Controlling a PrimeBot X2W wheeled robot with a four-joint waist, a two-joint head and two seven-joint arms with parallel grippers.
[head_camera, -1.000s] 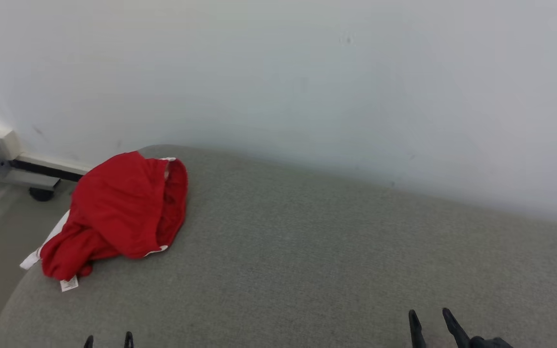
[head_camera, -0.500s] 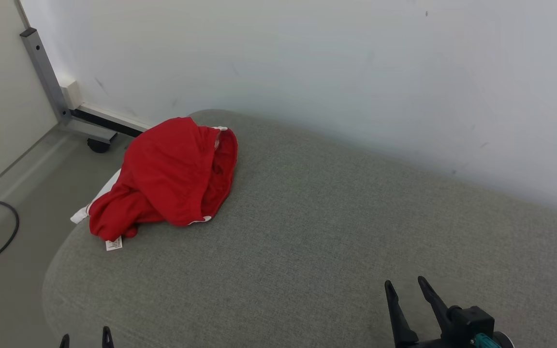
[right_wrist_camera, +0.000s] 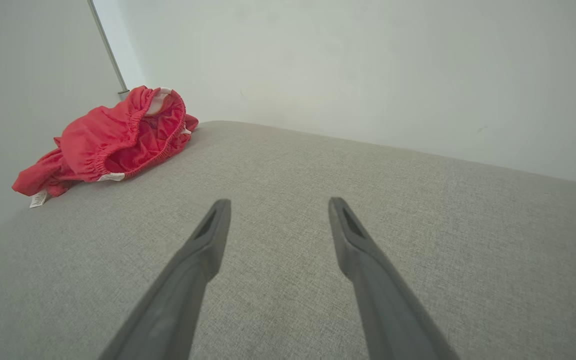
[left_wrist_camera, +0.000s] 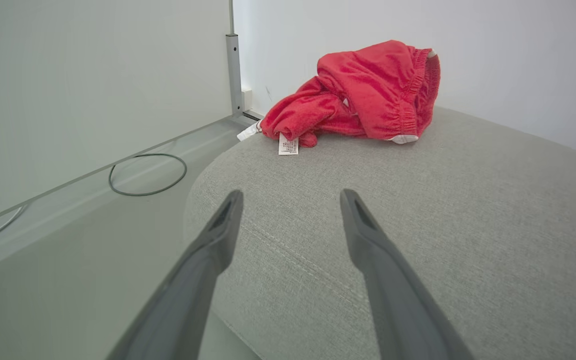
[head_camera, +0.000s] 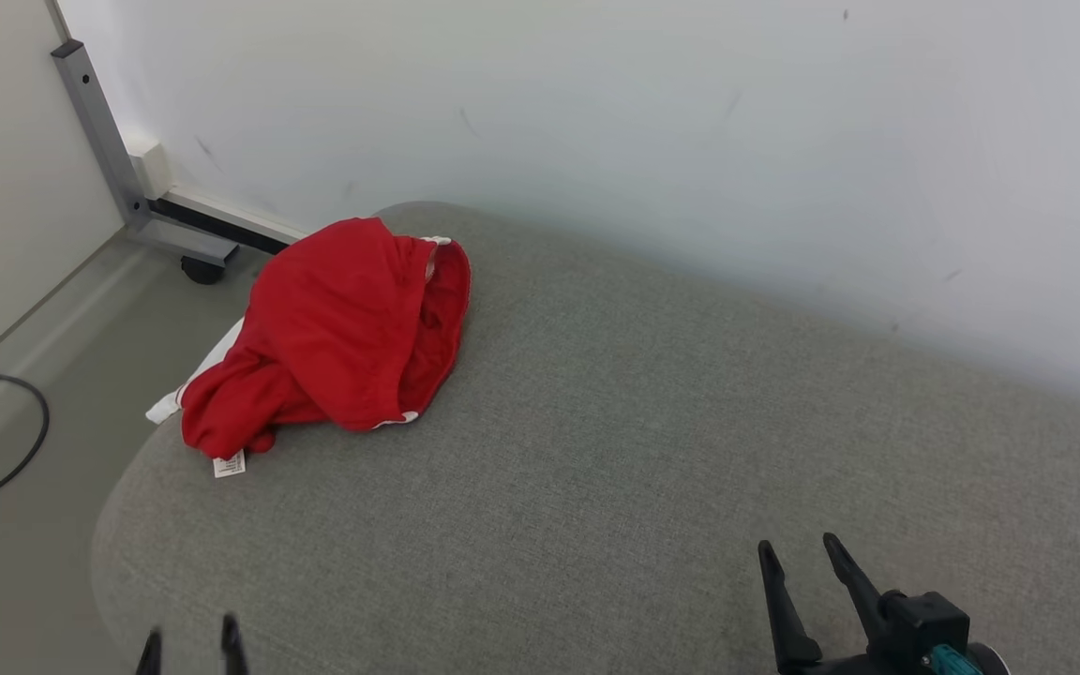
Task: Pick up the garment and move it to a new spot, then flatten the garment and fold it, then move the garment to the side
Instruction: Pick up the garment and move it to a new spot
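The garment [head_camera: 334, 333] is red with white trim and a small white label, lying crumpled near the far left corner of a grey cushioned surface [head_camera: 615, 450]. It also appears in the left wrist view [left_wrist_camera: 363, 95] and the right wrist view [right_wrist_camera: 113, 137]. My left gripper [head_camera: 188, 645] stands open at the near left edge of the cushion, well short of the garment, nothing between its fingers [left_wrist_camera: 218, 235]. My right gripper [head_camera: 798, 553] is open at the lower right, far from the garment, with empty fingers [right_wrist_camera: 208, 240].
A white wall [head_camera: 690, 141] runs behind the cushion. Left of it, a grey metal frame post with a caster wheel [head_camera: 201, 272] stands on the floor, and a black cable [head_camera: 6, 450] loops there. The cushion's rounded left edge drops to the floor.
The head camera has shifted, so the whole scene sits further right and higher than a second ago. Both grippers have come further up into view. The garment lies as before.
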